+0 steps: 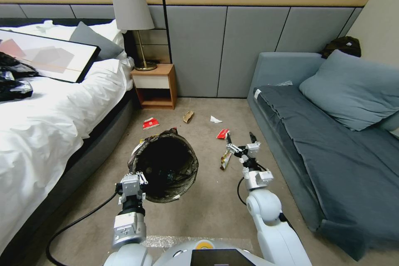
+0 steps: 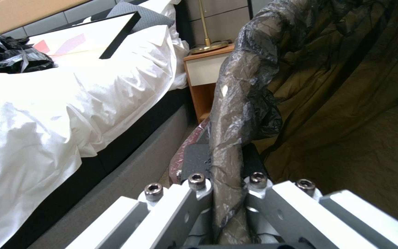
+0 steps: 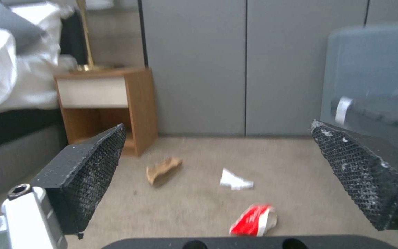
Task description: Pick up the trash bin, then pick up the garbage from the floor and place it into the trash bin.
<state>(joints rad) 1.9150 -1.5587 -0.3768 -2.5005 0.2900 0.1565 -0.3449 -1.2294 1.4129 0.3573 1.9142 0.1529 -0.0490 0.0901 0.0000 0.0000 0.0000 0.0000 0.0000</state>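
Note:
The trash bin (image 1: 164,166), round with a black bag liner (image 2: 240,103) over its rim, is in front of me on the left. My left gripper (image 1: 135,176) is shut on the bin's near rim; the left wrist view shows the left gripper (image 2: 226,173) pinching the bagged rim. My right gripper (image 1: 240,136) is open above the carpet to the bin's right. Its black pads (image 3: 88,169) are wide apart in the right wrist view. Garbage lies on the floor: a red wrapper (image 1: 222,133) (image 3: 253,220), a white scrap (image 1: 215,119) (image 3: 235,180), a brown scrap (image 1: 188,116) (image 3: 162,169), another red wrapper (image 1: 151,123) and a yellowish wrapper (image 1: 225,159).
A bed (image 1: 50,120) with white sheets, a framed picture (image 1: 45,56) and black plastic sheeting (image 1: 12,81) runs along the left. A wooden nightstand (image 1: 154,86) with a lamp (image 1: 133,20) stands at the back wall. A grey sofa (image 1: 332,145) lines the right. Open carpet lies between.

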